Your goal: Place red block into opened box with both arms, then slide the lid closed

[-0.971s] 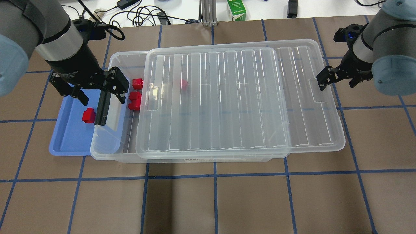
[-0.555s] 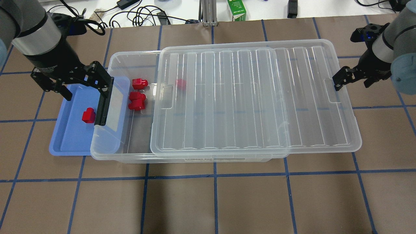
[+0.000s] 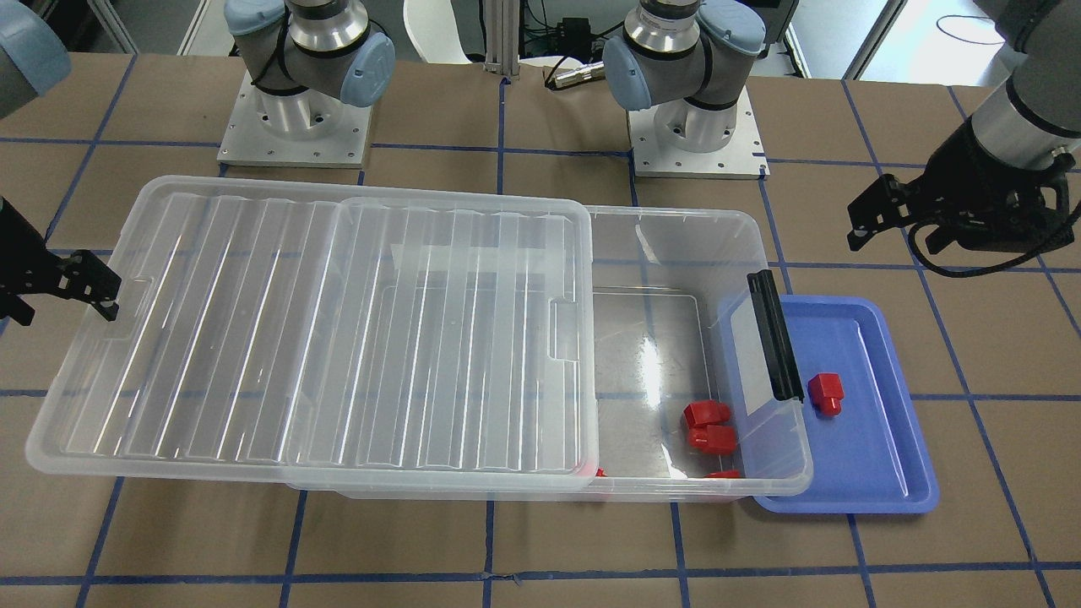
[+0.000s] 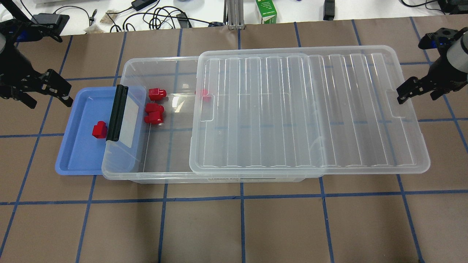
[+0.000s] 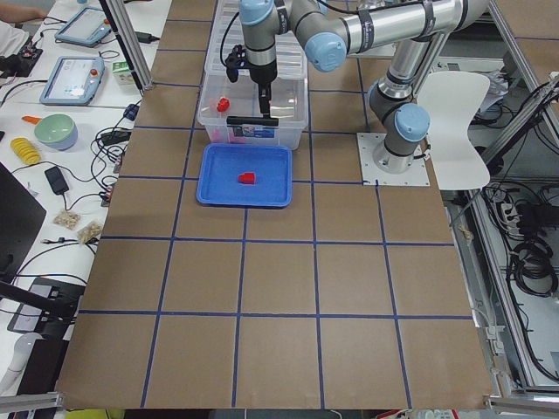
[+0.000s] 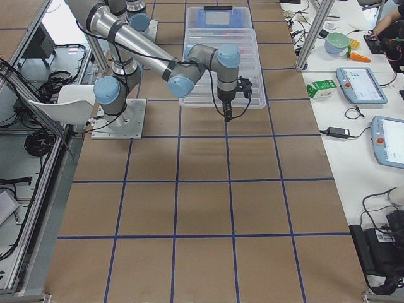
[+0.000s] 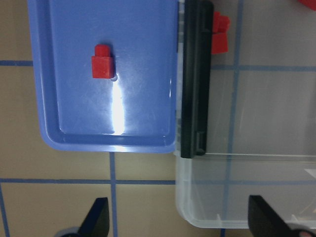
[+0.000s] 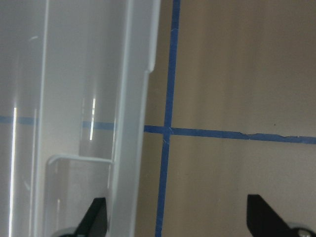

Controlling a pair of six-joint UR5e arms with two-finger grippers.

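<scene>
The box [image 4: 153, 61] lies across the table with its black clip [image 4: 117, 111] on the left short end. The lid [image 4: 310, 109] sits shifted right, overhanging the box's right end and leaving the left part uncovered. One red block [image 4: 98, 129] lies on the blue tray [image 4: 78, 153]; it also shows in the left wrist view [image 7: 102, 61]. Several red blocks [image 4: 154, 113] lie inside the box, one under the lid's edge. My left gripper [image 4: 49, 100] hangs open and empty left of the tray. My right gripper [image 4: 418, 95] is open at the lid's right notch.
The blue tray lies right beside the box's left end. Cables [image 4: 161, 16] and a green carton [image 4: 266, 11] sit on the white surface beyond the table's far edge. The two arm bases [image 3: 291, 127] stand behind the box.
The lid has slid right along with my right gripper, uncovering more of the box. My left gripper has drawn away from the black clip, leftward past the tray.
</scene>
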